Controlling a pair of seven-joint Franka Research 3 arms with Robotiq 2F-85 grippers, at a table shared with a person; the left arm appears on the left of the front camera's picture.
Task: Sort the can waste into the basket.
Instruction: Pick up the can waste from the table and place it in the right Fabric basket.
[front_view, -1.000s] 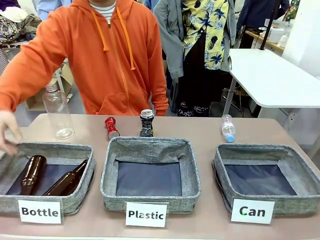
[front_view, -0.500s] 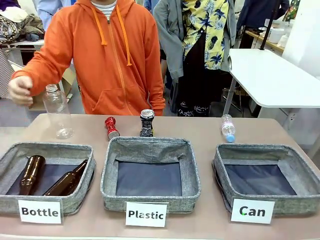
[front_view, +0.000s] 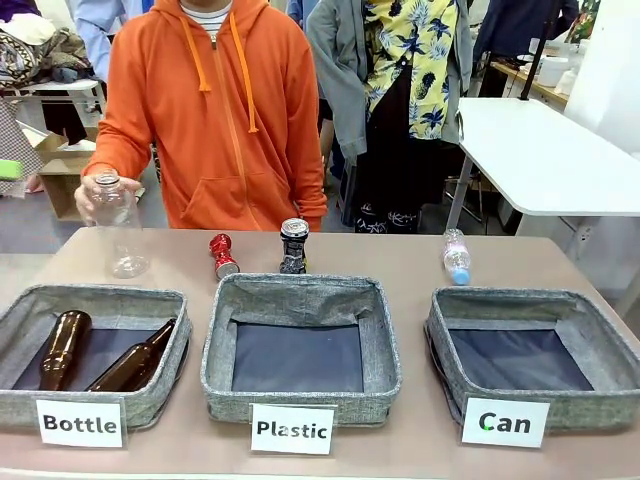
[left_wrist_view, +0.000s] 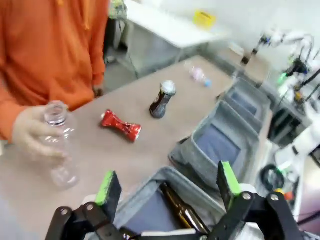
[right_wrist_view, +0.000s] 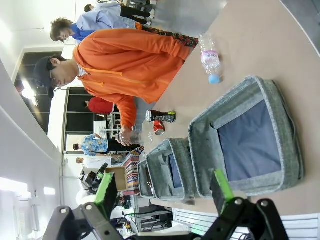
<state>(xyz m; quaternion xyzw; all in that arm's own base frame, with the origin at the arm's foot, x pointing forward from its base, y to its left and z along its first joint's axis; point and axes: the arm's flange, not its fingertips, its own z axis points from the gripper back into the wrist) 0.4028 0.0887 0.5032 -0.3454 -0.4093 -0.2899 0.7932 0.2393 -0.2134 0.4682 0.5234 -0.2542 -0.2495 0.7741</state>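
Two crushed cans are at the far side of the table, behind the middle basket: a red can (front_view: 222, 255) and a dark printed can (front_view: 293, 246). The grey basket labelled "Can" (front_view: 530, 297) sits at the right front, holding nothing. In the left wrist view my left gripper (left_wrist_view: 167, 181) hangs open above the left basket, well short of the red can (left_wrist_view: 120, 125) and the dark can (left_wrist_view: 162, 100). My right gripper (right_wrist_view: 163, 186) stands open above the front of the Can basket (right_wrist_view: 277, 100), with the two cans (right_wrist_view: 160, 116) far off.
A person in an orange hoodie holds a clear plastic bottle (front_view: 115, 225) by its neck at the far left. A small bottle with a blue cap (front_view: 455, 255) lies far right. Two brown bottles (front_view: 65, 345) lie in the "Bottle" basket (front_view: 100, 295). The "Plastic" basket (front_view: 300, 290) stands in the middle.
The person's hand has lifted away from the Bottle basket's left side and closed around the neck of the clear bottle. The cans and baskets have not moved.
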